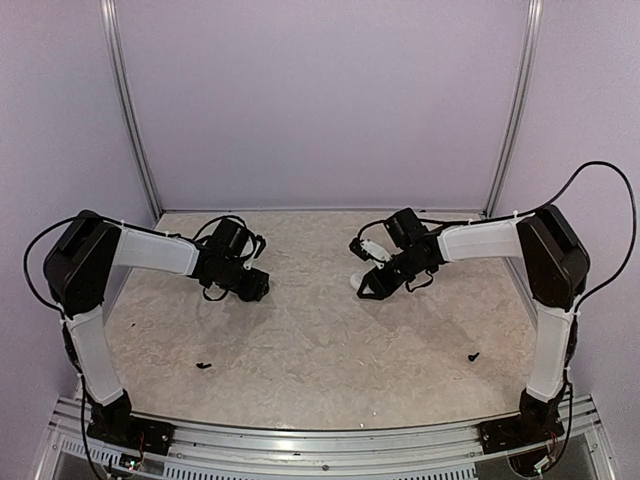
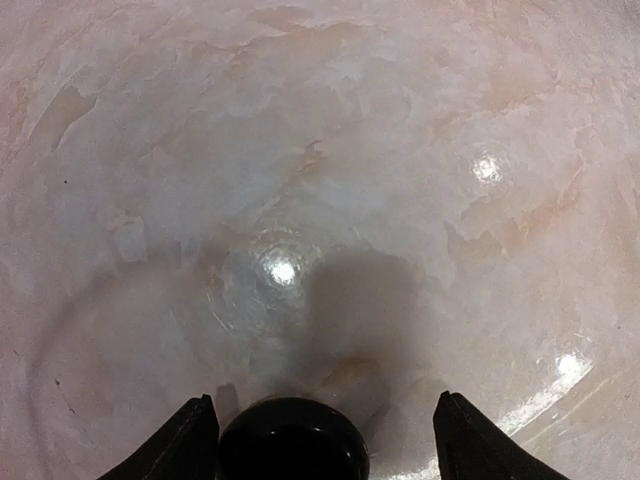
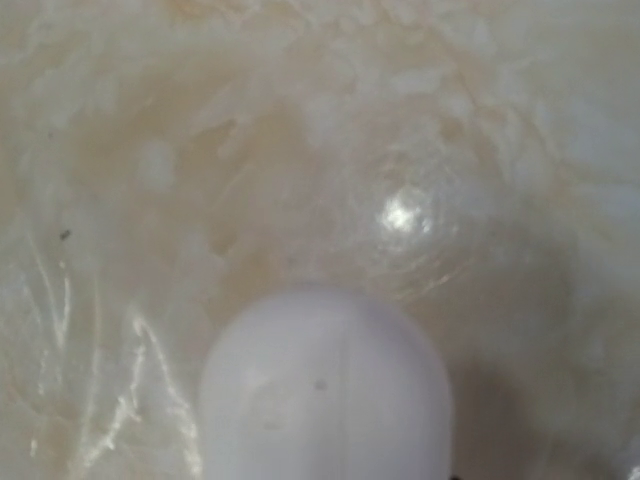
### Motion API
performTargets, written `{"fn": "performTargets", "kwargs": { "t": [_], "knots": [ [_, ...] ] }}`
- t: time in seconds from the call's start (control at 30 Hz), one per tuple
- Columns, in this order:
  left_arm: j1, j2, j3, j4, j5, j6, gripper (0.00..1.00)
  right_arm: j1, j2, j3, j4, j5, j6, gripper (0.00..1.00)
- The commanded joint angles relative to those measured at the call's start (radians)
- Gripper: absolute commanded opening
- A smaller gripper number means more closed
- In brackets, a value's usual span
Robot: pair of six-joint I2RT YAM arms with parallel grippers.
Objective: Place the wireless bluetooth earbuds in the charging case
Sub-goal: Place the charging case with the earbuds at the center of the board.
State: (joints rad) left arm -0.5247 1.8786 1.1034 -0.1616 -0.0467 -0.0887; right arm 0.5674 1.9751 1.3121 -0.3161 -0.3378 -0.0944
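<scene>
- The table (image 1: pixel 320 340) is pale, marbled beige and glossy; bright spots of light glint on it in both wrist views.
- Lilac walls (image 1: pixel 320 100) close in three sides, with metal posts (image 1: pixel 128 110) at the back corners and a metal rail (image 1: pixel 320 440) along the near edge.
- Two small black bits (image 1: pixel 204 365) lie near the front, well apart.
- The right gripper (image 1: pixel 366 288) is opening around the charging case (image 3: pixel 325 390), mid-table right; the case hides its fingers.
- The left gripper (image 2: pixel 325 400) stands open, a black round thing (image 2: pixel 292 440) between its fingers.
</scene>
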Motion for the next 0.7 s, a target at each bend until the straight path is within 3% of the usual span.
{"fn": "performTargets", "kwargs": {
  "t": [0.0,0.37,0.67],
  "knots": [
    [-0.006,0.034,0.024,-0.033,-0.037,0.036,0.74,-0.008,0.012,0.013,-0.019,-0.022,-0.013,0.43],
    [-0.012,0.019,0.001,-0.028,-0.013,0.038,0.65,-0.008,-0.035,0.011,-0.032,0.054,-0.023,0.69],
    [-0.023,0.02,-0.011,-0.032,0.009,0.038,0.58,-0.008,-0.234,-0.084,0.092,0.157,-0.032,0.95]
  ]
}}
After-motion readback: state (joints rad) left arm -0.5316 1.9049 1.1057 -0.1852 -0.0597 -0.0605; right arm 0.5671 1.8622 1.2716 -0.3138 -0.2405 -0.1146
